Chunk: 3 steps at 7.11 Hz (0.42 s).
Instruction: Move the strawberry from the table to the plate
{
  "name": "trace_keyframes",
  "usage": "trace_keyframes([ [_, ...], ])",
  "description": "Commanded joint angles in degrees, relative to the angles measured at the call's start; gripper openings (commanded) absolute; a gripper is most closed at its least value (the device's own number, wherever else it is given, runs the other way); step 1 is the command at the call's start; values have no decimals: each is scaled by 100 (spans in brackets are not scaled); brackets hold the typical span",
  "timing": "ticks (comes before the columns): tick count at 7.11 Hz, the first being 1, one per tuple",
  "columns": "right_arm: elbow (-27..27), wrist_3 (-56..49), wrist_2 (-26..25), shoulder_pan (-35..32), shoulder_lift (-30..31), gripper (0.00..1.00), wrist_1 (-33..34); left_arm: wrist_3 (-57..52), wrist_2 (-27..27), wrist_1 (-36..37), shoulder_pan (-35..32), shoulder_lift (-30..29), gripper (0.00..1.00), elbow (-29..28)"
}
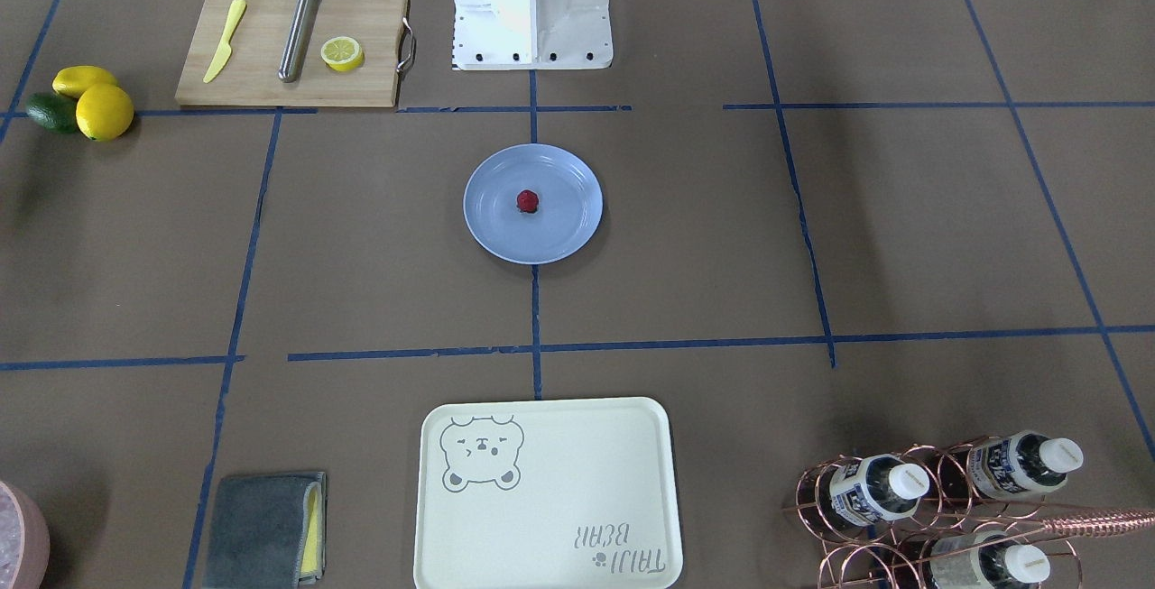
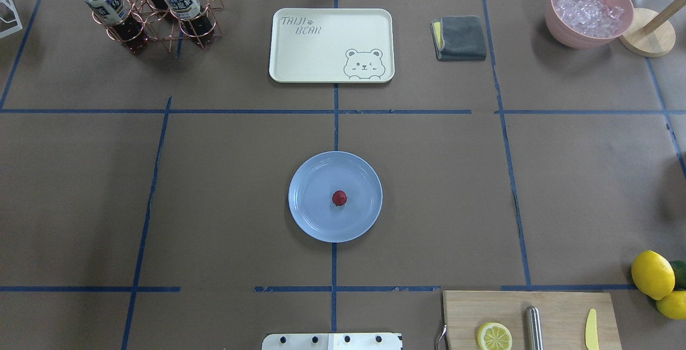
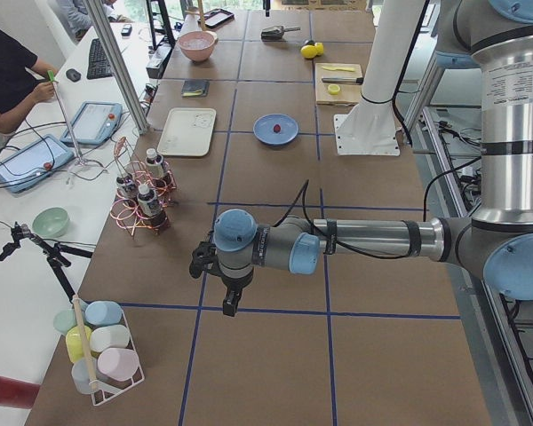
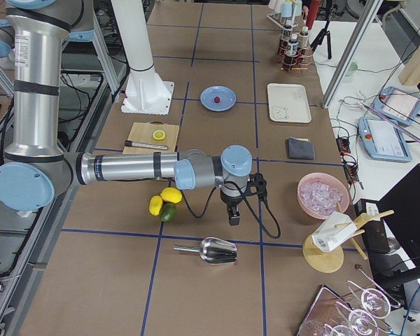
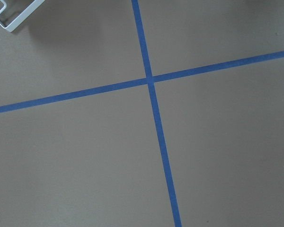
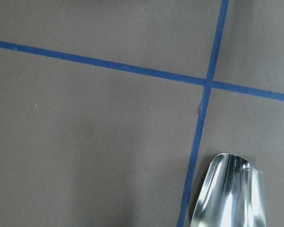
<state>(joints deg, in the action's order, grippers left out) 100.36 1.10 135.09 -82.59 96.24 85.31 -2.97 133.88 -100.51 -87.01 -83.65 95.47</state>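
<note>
The strawberry (image 1: 528,201) (image 2: 339,198), small and dark red, lies near the middle of the light-blue plate (image 1: 492,230) (image 2: 308,216), which sits at the centre of the brown taped table (image 1: 722,255). Neither gripper is near the plate. In the exterior left view my left gripper (image 3: 234,302) hangs low over bare table at the near end. My right gripper (image 4: 234,217) shows in the exterior right view, low over the table beside the lemons. I cannot tell whether either one is open or shut. Both wrist views show mostly brown paper and blue tape.
A wooden cutting board (image 2: 557,307) carries a lemon half (image 2: 494,336), a metal rod and a yellow knife. Lemons (image 2: 652,274) and an avocado lie beside it. There is also a cream bear tray (image 2: 300,66), a bottle rack (image 2: 150,7), a grey cloth (image 2: 461,38), a pink ice bowl (image 2: 568,34) and a metal scoop (image 6: 232,189).
</note>
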Motion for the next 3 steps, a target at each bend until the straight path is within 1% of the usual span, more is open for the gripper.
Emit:
trace_keyframes([
  [1,1,21,-9,6,0,100,-6,24,-29,-405,0,102,100,24],
  [2,18,39,0,6,8,100,-6,146,-46,-530,0,112,100,7],
  [3,-8,39,0,6,0,100,-14,495,-64,-514,0,8,100,33],
])
